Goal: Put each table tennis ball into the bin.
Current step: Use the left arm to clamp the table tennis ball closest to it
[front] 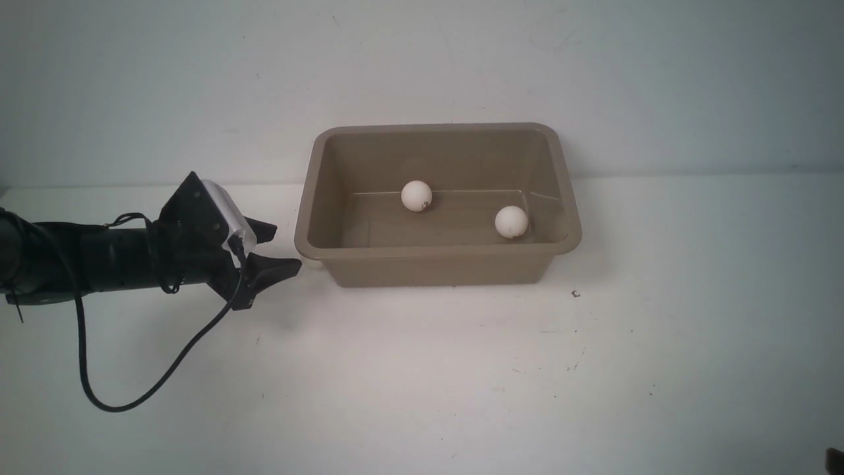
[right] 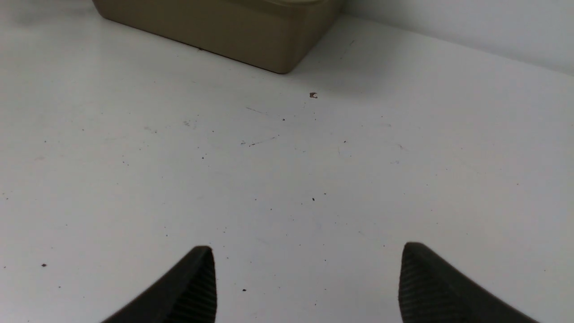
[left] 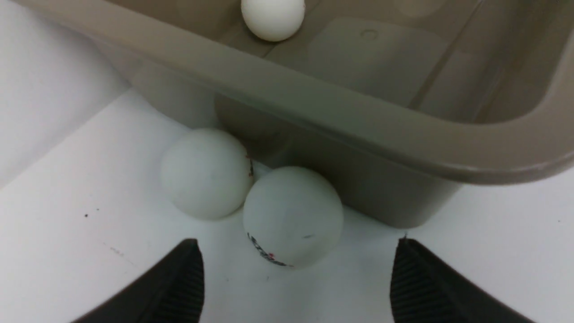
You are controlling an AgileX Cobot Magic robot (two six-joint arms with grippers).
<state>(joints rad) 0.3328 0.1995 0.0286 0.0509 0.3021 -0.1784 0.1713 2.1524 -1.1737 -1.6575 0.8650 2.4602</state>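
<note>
L fingers [left: 179, 291] wide & empty, just short of 2 touching balls [left: 206, 175] [left: 291, 215] on desk [front: 422, 369] beside bin [front: 438, 264], 2 more balls [front: 417, 196] [front: 512, 221] inside it; R fingers [right: 193, 291] wide, empty.

Left tool [front: 287, 247] gaping, empty, right tool [right: 307, 249] gaping, empty
</note>
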